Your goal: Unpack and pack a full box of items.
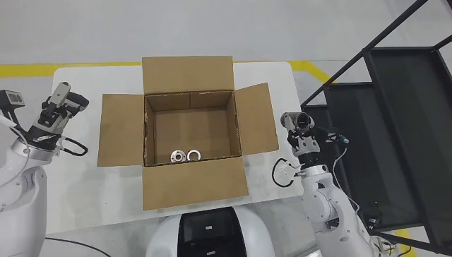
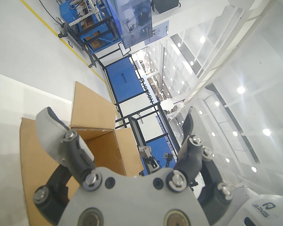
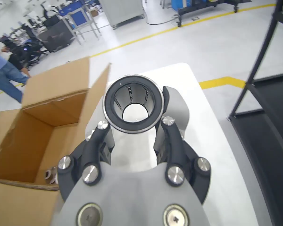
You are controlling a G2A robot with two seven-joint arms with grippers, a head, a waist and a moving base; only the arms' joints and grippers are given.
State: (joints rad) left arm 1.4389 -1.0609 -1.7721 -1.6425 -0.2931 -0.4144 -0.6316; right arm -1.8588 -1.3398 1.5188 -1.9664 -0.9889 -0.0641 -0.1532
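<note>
An open cardboard box (image 1: 191, 133) stands in the middle of the white table (image 1: 275, 77), all its flaps folded outward. Two metal cylindrical bearings (image 1: 184, 155) lie on its floor near the front wall; they also show as bearings (image 3: 51, 174) in the right wrist view. My right gripper (image 3: 134, 109) is shut on a third metal bearing (image 3: 133, 105), a hollow cylinder with a black rim, held above the table to the right of the box (image 3: 37, 123). That arm's gripper (image 1: 299, 123) sits beyond the box's right flap. My left gripper (image 2: 119, 123) is open and empty, left of the box (image 2: 94, 118), raised and tilted upward.
A black metal shelf rack (image 1: 395, 130) stands just right of the table, close to my right arm. Yellow floor tape (image 1: 28, 68) runs behind the table. Bare table lies behind and to both sides of the box.
</note>
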